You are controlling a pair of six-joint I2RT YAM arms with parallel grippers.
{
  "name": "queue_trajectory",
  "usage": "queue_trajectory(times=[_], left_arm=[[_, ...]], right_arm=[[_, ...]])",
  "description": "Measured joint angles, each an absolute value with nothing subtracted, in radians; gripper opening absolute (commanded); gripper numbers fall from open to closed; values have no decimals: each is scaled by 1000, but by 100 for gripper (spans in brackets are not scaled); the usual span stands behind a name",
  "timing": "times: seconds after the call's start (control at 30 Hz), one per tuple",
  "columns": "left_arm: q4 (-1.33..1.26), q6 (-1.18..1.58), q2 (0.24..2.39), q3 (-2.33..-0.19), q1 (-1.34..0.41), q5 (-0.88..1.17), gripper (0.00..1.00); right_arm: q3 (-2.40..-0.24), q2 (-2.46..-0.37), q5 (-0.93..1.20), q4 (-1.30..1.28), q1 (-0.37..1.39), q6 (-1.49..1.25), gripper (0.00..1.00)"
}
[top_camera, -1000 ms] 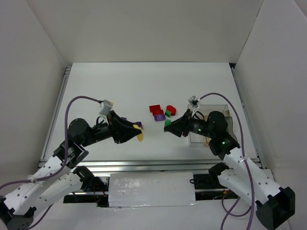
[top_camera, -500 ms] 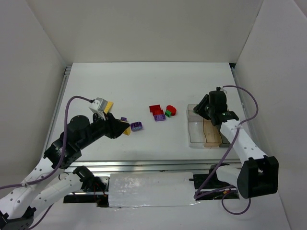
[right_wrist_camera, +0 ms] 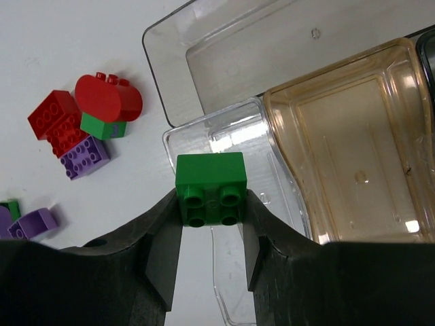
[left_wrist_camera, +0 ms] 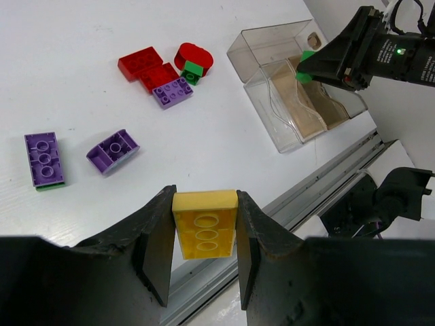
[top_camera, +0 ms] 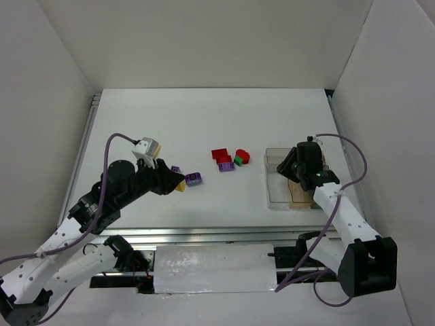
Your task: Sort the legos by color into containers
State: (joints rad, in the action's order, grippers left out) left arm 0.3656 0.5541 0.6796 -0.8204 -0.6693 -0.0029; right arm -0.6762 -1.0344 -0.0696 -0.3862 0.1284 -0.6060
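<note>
White walls hem in the desk, where the right tool is clamped on a green brick above the clear box and the left tool on a yellow brick (light, hard and slick, I'd say; best pinched across flat sides).

A bare strip of table separates the brick cluster from the compartment box.

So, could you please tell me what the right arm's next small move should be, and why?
Probably open the right gripper. Its fingers clamp the green brick, which hangs just over the clear compartment. That compartment looks empty, so a short drop should land the brick inside.
</note>
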Motion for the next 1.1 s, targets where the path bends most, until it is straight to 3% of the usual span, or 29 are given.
queue_trajectory(times=[0.03, 0.1, 0.13, 0.2, 0.27, 0.57, 0.67, 0.77, 0.87, 1.0, 1.1], left_arm=[[362, 555, 686, -820, -669, -2, 0], [358, 556, 698, -820, -669, 1, 0], [356, 556, 699, -820, -669, 2, 0], [345, 557, 698, -820, -669, 5, 0], [333, 558, 698, -820, -669, 6, 0], [299, 588, 722, -820, -669, 29, 0], [265, 604, 738, -817, -669, 44, 0], [206, 615, 775, -815, -669, 100, 0], [98, 648, 831, -802, -669, 194, 0], [-71, 720, 903, -761, -669, 349, 0], [-196, 790, 947, -719, -669, 441, 0]], right_arm=[[-672, -1034, -66, -386, 128, -604, 22], [-663, -1034, -60, -386, 128, -600, 44], [-659, -1034, -56, -386, 128, -599, 62], [-654, -1032, -51, -387, 128, -591, 70], [-648, -1024, -46, -391, 128, -587, 85], [-647, -953, -4, -406, 128, -565, 89], [-628, -925, 127, -371, 132, -542, 89], [-566, -865, 400, -252, 156, -526, 92], [-513, -826, 616, -78, 293, -550, 94], [-510, -798, 705, 105, 564, -564, 94], [-510, -800, 723, 258, 637, -601, 94]])
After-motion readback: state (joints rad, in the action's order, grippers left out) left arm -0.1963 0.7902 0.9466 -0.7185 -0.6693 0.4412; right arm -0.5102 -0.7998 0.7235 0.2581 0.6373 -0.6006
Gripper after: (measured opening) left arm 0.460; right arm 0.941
